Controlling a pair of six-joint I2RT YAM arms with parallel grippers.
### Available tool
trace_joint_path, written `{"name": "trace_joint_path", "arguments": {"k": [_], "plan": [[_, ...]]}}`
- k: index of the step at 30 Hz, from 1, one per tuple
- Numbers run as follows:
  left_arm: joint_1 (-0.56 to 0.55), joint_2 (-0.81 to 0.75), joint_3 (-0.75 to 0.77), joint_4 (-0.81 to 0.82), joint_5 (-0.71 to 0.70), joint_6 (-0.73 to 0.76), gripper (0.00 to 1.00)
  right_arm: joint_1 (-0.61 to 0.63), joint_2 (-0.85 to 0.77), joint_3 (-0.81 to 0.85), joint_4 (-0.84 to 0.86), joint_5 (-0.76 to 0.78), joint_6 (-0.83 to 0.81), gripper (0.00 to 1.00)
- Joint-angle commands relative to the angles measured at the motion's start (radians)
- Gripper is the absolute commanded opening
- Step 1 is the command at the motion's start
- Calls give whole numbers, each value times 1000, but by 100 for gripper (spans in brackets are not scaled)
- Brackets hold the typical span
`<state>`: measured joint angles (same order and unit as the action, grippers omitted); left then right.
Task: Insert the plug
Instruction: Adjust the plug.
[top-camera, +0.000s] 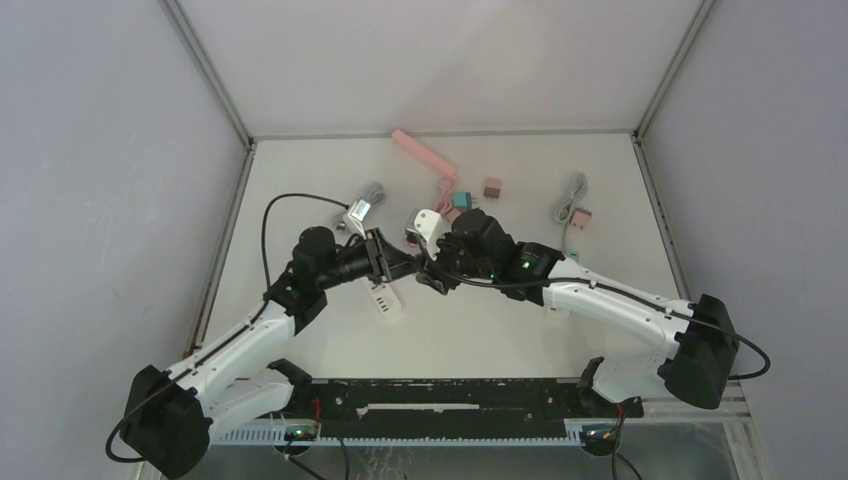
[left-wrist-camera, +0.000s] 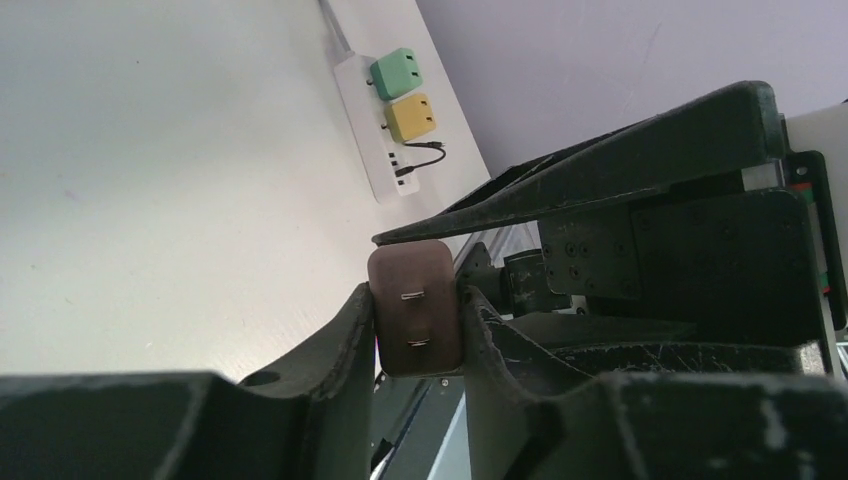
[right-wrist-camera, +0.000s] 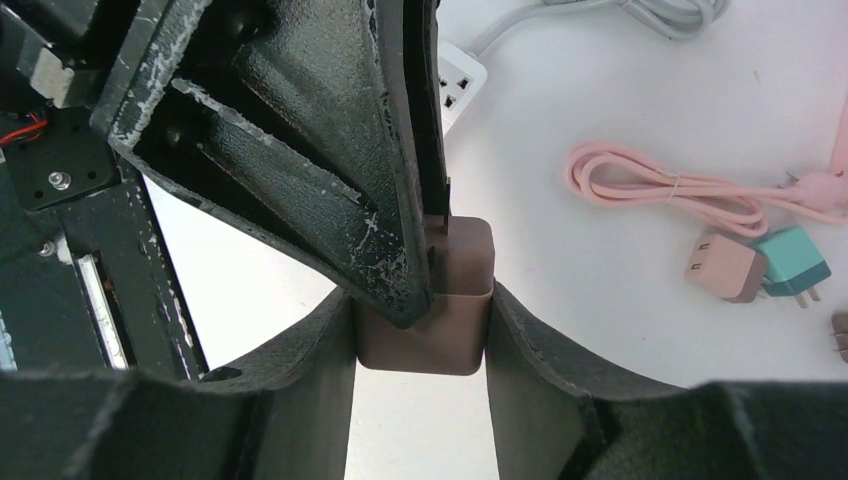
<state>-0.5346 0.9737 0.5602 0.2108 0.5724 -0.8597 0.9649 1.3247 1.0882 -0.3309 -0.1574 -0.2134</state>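
Note:
A brown plug (left-wrist-camera: 414, 312) is held above the table between both grippers where they meet mid-table. In the left wrist view my left gripper (left-wrist-camera: 415, 300) is shut on its sides, and its two metal prongs face the camera. In the right wrist view my right gripper (right-wrist-camera: 422, 305) is shut on the same plug (right-wrist-camera: 440, 310), with a left finger (right-wrist-camera: 330, 170) lying over its top. From above, the left gripper (top-camera: 402, 265) and right gripper (top-camera: 432, 272) touch tip to tip. A white power strip (top-camera: 383, 298) lies below them and another shows in the left wrist view (left-wrist-camera: 368, 150) with a green and a yellow plug in it.
A pink power strip (top-camera: 425, 155), a teal plug (top-camera: 460, 200), a brown cube (top-camera: 492, 187) and a grey cable with a pink plug (top-camera: 573, 208) lie at the back. Another grey cable (top-camera: 362, 205) lies back left. A pink cable (right-wrist-camera: 660, 190) lies near the right gripper.

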Motion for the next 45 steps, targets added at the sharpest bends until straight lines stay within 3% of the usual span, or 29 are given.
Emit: {"name": "trace_joint_path", "arguments": {"k": [1,3,9,14,17,30,37,45], "plan": [[-7,-9,59,69,51,1,14,6,-6,3,90,-8,-11,38],[-5,-20,55,70,35,6,1,0,-13,3,99,-9,1,42],[9,-102,-7,143,-49,-18,0,-46,-53,-17,166,-66,77,56],[32,-180,-49,183,-127,-32,0,-121,-105,-95,350,-189,272,82],[37,-220,-86,234,-161,-57,0,-164,-124,-153,495,-233,429,87],[39,-312,-213,466,-270,-174,0,-266,-6,-256,1055,-427,1068,87],[39,-336,-254,538,-330,-220,0,-254,62,-255,1209,-462,1192,78],[39,-294,-252,641,-346,-261,0,-249,102,-217,1207,-499,1214,66]]}}
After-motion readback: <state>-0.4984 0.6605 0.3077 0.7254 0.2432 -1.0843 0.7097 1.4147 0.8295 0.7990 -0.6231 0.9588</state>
